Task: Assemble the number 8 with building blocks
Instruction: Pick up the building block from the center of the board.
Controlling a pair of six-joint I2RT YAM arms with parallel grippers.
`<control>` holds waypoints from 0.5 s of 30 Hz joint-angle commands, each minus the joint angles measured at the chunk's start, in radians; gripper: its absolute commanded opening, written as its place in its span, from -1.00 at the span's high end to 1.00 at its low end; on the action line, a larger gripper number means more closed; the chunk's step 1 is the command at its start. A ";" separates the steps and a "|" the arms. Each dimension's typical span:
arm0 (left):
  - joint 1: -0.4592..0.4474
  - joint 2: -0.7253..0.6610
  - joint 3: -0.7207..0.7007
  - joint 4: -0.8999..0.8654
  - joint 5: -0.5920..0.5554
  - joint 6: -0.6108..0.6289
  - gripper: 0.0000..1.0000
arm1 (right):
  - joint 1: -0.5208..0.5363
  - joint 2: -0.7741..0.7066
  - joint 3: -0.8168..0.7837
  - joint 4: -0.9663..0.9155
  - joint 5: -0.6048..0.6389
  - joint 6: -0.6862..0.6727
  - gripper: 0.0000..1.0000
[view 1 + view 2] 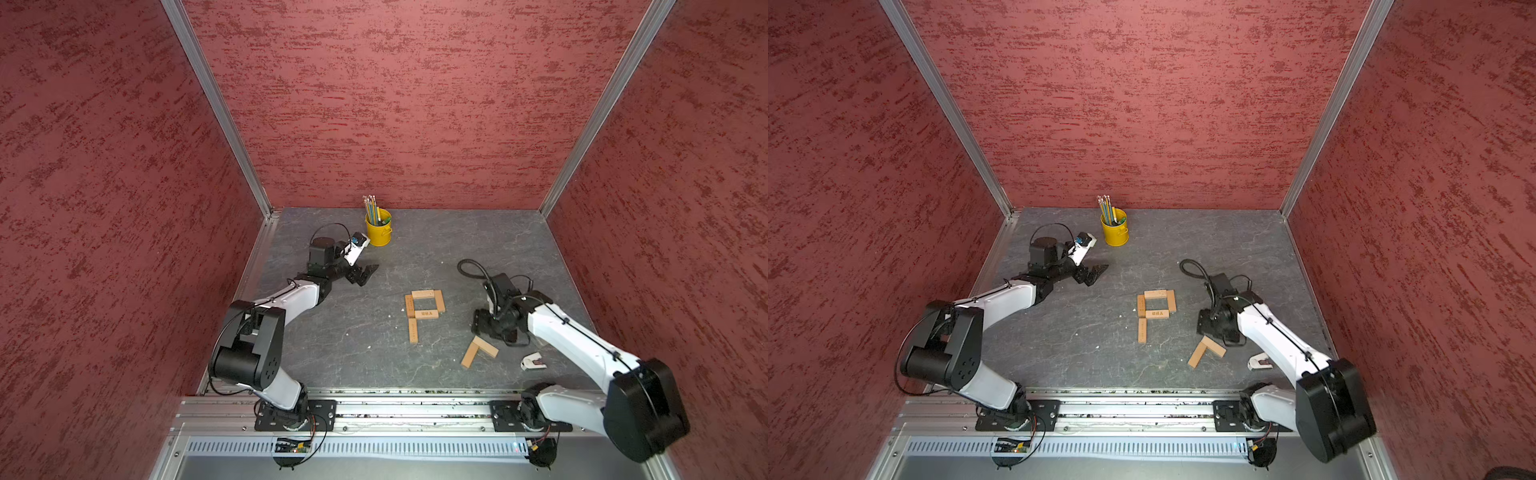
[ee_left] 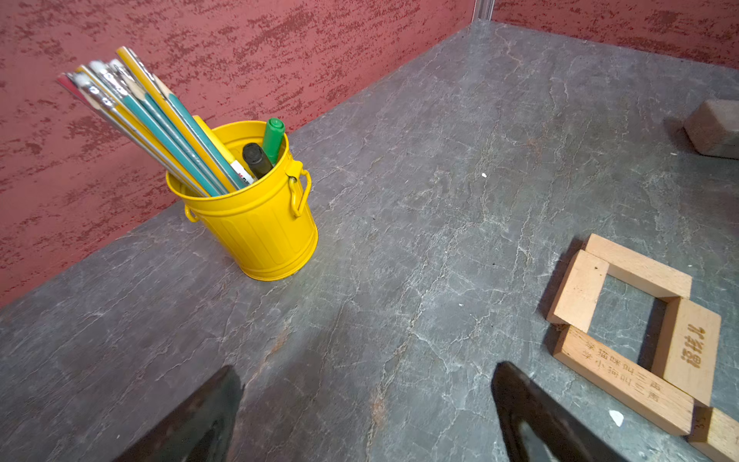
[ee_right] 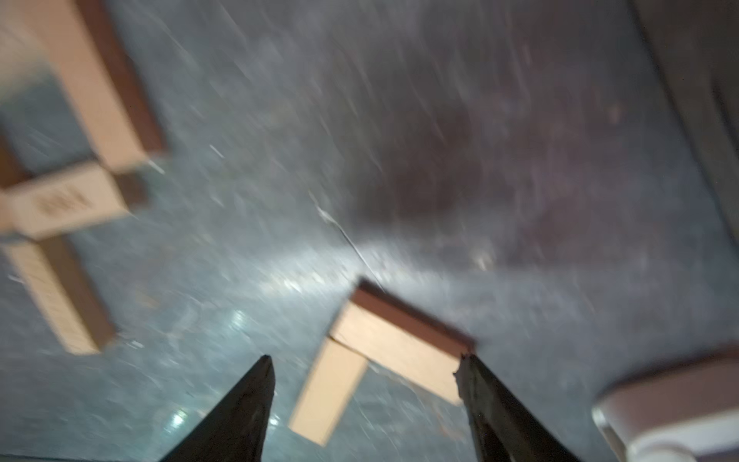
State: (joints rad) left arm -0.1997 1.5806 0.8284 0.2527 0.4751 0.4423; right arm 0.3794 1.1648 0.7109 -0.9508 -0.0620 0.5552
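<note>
In both top views five building blocks (image 1: 424, 309) lay as a P-shaped start of the number 8 (image 1: 1156, 309). Two loose blocks (image 1: 1206, 351) touched in an L at its 4 o'clock, with the right gripper (image 1: 481, 329) at their 12 o'clock. Left wrist: the left gripper (image 2: 368, 372) gaped, empty. Right wrist (blurred): fingers (image 3: 240, 408) spread, clasping nothing. The bars looked light, stiff and smooth, so a mid-length pinch across the width seemed best.

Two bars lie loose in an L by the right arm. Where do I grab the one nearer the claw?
Come straight down with the right claw and pinch the bar across its long sides, toward its free end. It lies flat, and the second bar butts against one long side near the other end.
</note>
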 commanded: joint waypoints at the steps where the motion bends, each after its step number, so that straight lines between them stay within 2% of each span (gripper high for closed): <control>1: -0.003 0.018 0.030 -0.013 0.021 0.006 -0.99 | 0.013 -0.109 0.073 -0.150 0.114 0.055 -0.51; 4: -0.001 0.011 0.027 -0.008 0.025 0.004 -0.99 | 0.046 -0.184 0.160 -0.142 0.136 -0.018 -0.58; 6: -0.002 0.004 0.020 -0.004 0.029 0.003 -0.99 | 0.070 -0.219 0.202 -0.119 0.133 -0.132 -0.98; 8: -0.003 -0.007 0.011 -0.003 0.026 -0.001 -0.99 | 0.087 -0.244 0.227 -0.067 0.155 -0.190 -0.98; 10: -0.003 -0.018 -0.002 0.009 0.028 -0.006 -0.99 | 0.099 -0.276 0.215 0.105 0.095 -0.242 -0.98; 12: -0.003 -0.023 -0.010 0.027 0.030 -0.013 -0.99 | 0.097 -0.276 0.208 0.231 0.063 -0.225 -0.98; 15: -0.004 -0.025 -0.009 0.027 0.039 -0.018 -0.99 | 0.101 -0.290 0.229 0.449 0.141 -0.203 -0.98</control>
State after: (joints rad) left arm -0.2005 1.5864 0.8307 0.2546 0.4942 0.4370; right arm 0.4744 0.8894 0.9237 -0.7750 0.0326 0.3656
